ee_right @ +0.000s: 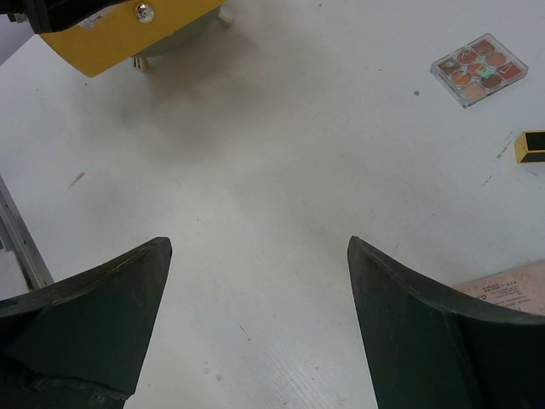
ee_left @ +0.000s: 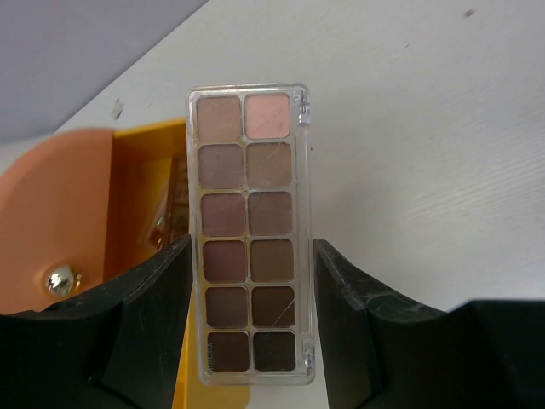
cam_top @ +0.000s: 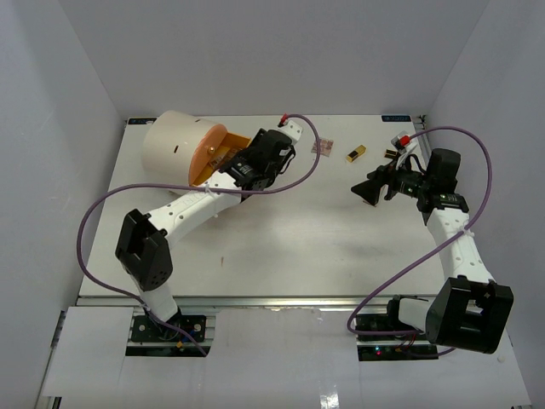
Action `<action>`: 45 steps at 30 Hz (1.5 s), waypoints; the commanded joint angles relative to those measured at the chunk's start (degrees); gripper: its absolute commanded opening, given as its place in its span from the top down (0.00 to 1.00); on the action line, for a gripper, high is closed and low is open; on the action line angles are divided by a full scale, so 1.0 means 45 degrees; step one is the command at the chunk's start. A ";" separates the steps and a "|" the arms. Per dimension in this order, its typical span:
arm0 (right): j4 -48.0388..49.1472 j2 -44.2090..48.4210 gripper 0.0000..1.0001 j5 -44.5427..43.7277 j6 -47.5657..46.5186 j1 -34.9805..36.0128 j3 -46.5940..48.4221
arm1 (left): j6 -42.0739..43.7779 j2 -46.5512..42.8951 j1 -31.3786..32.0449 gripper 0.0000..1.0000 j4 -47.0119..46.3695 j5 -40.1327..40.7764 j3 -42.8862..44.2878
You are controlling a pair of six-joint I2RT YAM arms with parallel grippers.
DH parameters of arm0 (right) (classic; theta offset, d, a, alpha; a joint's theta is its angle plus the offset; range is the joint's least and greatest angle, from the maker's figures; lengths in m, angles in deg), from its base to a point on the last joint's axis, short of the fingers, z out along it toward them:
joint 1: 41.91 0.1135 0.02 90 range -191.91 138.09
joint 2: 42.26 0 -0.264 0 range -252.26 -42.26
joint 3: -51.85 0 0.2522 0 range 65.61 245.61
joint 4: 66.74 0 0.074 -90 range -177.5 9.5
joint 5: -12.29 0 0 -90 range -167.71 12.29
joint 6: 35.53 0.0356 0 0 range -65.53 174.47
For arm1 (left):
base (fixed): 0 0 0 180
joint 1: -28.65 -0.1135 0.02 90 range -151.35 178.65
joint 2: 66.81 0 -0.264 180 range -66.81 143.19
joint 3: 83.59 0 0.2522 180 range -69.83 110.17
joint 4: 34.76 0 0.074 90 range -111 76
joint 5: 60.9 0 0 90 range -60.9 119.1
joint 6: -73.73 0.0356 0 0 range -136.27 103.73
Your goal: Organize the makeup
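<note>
My left gripper (ee_left: 251, 249) is shut on a long clear eyeshadow palette (ee_left: 249, 196) with brown and pink squares. It holds the palette upright beside the open orange drawer (ee_left: 140, 196). In the top view this gripper (cam_top: 237, 167) is at the drawer's mouth. My right gripper (ee_right: 258, 243) is open and empty above bare table; in the top view it (cam_top: 364, 189) is at the right middle. A small square palette (ee_right: 479, 70) and a gold-black lipstick tube (ee_right: 532, 146) lie beyond it; both also show in the top view, palette (cam_top: 322, 148) and lipstick (cam_top: 356, 153).
The big cream cylinder (cam_top: 174, 145) stands at the back left, its orange drawer front (ee_right: 119, 32) with a gold knob (ee_left: 60, 279) pulled open. A pinkish flat box (ee_right: 511, 290) lies by my right finger. Small dark and red items (cam_top: 400, 143) sit at the back right.
</note>
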 commanded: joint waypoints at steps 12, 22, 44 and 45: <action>0.0312 -0.0283 0.10 -0.0145 -0.0281 0.0205 -0.0020 | 0.0300 -0.2493 -0.1128 0.93 -0.0184 0.3147 -0.2105; 0.0312 -0.0301 0.10 -0.0122 -0.0295 0.0205 -0.0020 | 0.1114 -0.1949 -0.1842 0.68 -0.0836 0.2880 -0.2126; -0.1038 -0.0949 0.09 -0.3589 -0.0352 0.1115 0.0882 | -0.1817 -0.4665 -0.1776 0.04 0.0248 -0.1799 -0.1893; -0.1293 -0.1029 0.10 -0.4751 -0.0194 0.1428 0.1088 | -0.2233 -0.5247 -0.1777 0.03 0.0139 -0.2601 -0.2402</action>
